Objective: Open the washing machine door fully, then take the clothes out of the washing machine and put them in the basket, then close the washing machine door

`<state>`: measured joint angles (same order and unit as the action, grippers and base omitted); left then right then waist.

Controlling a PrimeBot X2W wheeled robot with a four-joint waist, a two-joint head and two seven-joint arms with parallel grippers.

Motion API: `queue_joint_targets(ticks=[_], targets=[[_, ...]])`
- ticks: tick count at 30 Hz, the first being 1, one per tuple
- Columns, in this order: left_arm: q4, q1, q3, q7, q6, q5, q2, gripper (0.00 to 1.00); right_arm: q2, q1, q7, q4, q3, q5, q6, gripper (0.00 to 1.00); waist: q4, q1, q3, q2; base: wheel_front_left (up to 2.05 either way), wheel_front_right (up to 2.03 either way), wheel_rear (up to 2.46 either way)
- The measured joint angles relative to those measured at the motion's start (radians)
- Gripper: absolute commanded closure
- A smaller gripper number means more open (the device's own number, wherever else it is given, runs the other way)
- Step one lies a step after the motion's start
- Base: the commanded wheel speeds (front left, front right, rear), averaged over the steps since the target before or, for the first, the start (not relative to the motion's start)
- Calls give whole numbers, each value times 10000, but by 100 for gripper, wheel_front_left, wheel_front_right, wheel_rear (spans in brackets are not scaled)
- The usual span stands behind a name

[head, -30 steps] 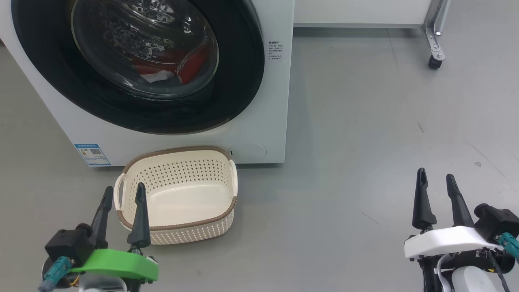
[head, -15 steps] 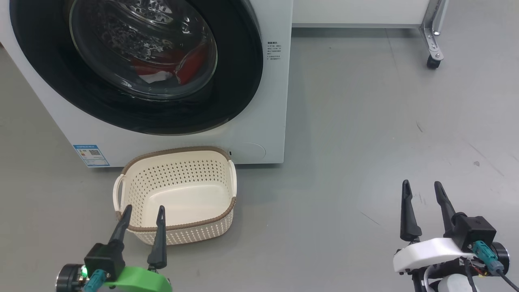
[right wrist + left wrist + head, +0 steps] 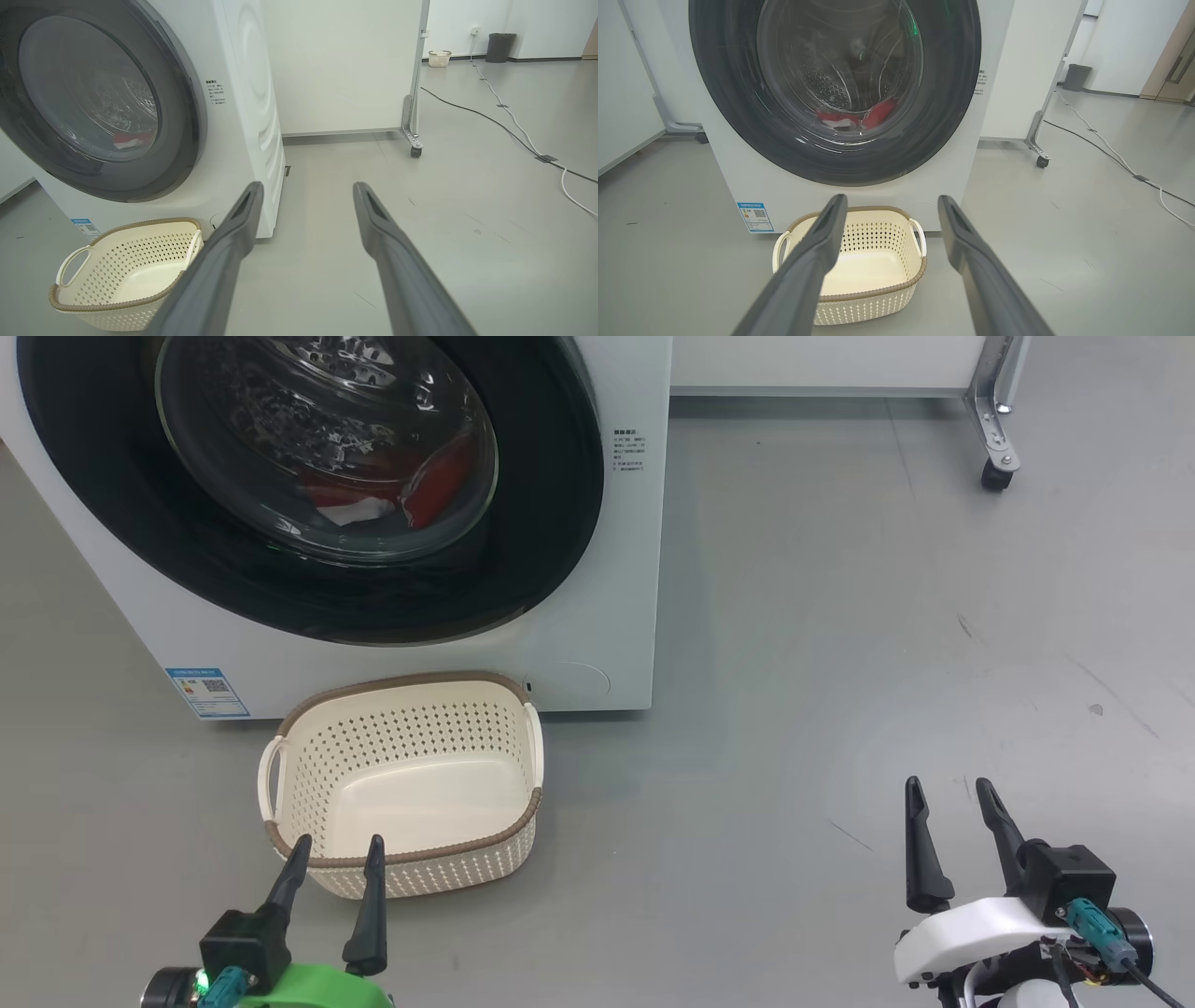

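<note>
My left gripper (image 3: 338, 847), spread and empty, hangs at the near rim of the basket (image 3: 401, 683); my right gripper (image 3: 948, 786), spread too, over the floor (image 3: 794, 709). Door (image 3: 373, 607) shut, clothes (image 3: 439, 490) inside.

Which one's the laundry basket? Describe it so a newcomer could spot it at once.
Start at the big white washing machine with its round, black-rimmed door. On the grey floor just in front of it, below that door, sits the basket: small, cream, perforated, with a brown woven-look rim and two loop handles, nothing in it.

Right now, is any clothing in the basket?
No, the basket is bare inside; the red clothes sit behind the glass of the washing machine door.
</note>
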<state>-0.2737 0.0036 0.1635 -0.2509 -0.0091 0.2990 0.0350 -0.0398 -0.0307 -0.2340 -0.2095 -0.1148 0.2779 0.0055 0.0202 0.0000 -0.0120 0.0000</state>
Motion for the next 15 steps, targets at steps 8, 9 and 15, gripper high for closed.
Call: queue_joint_targets(ticks=[8, 9, 15], targets=[[-150, -47, 98, 0, 44, 2, 2, 0, 0, 22, -2, -86, -19, 12, -84, 0, -8, 0, -113, 0, 0, 0, 0], [-155, -52, 104, 0, 50, 12, 2, 0, 0, 28, -2, -98, -21, 12, -84, 0, -11, 0, -124, 0, 0, 0, 0], [-238, -153, 111, 0, 130, 192, 2, 0, 0, 122, -2, -205, -46, 23, -86, 0, -33, 0, -170, 0, 0, 0, 0]])
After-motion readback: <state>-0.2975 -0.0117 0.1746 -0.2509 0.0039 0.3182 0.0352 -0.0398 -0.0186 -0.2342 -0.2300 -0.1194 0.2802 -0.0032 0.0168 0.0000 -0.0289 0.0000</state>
